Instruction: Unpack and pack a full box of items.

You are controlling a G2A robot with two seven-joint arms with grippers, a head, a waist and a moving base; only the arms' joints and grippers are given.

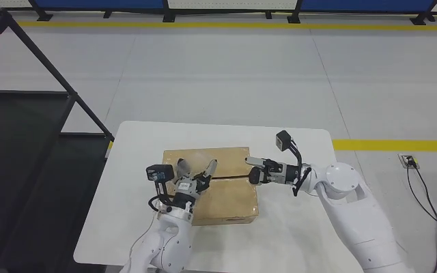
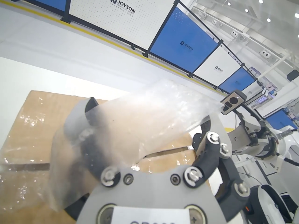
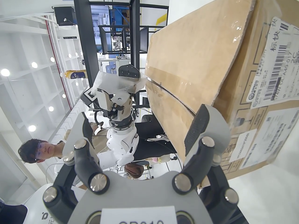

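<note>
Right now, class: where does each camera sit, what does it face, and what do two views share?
Top view: above the arms, looking down at the table, box and both arms.
Left wrist view: behind the left gripper, over the box top, facing the right arm.
Right wrist view: behind the right gripper, facing the box's labelled side.
Shared: both wrist views show clear film on the left gripper.

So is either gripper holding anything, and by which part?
Left gripper: open, clear tape clings across its fingers, not pinched. Right gripper: open, empty, beside the box.
</note>
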